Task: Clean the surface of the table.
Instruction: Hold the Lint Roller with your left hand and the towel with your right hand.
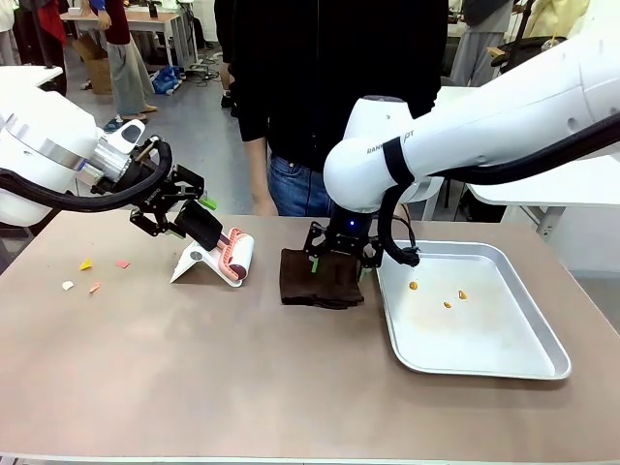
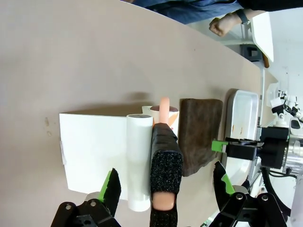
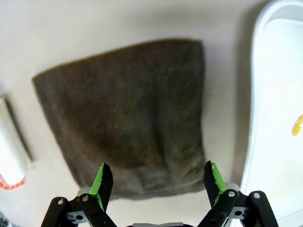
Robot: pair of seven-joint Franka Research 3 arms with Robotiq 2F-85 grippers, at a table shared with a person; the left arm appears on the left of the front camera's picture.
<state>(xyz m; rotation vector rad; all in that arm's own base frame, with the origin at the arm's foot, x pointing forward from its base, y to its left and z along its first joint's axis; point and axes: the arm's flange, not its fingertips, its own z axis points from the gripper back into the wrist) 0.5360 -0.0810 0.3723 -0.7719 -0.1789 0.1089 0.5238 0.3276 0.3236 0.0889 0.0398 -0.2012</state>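
Crumbs remain on the table (image 1: 194, 368), whose brownish top spans the front view between the arms and a person standing at its far edge. Four small scraps (image 1: 87, 263) (yellow, pink, white and orange) lie loose near its left end, so the cleaning looks only partly done.

Just to their right, the left gripper (image 1: 182, 217) hangs over a roller tool (image 1: 232, 254) that rests on a white panel (image 1: 194, 262). In the left wrist view its fingers (image 2: 111, 189) are spread wide either side of the tool's black foam handle (image 2: 165, 165), with a gap on both sides — nothing gripped.

At mid-table lies a dark brown cloth (image 1: 320, 279), flat and folded. The right gripper (image 1: 339, 260) is low over its near edge, fingers likewise released and straddling that edge without pinching it.

Farthest right, a shallow silver tray (image 1: 484, 372) sits just beside the cloth. It holds three small orange-yellow bits (image 1: 447, 304) — probably debris already collected. By my reading, the left-end scraps and a wipe are what is left.
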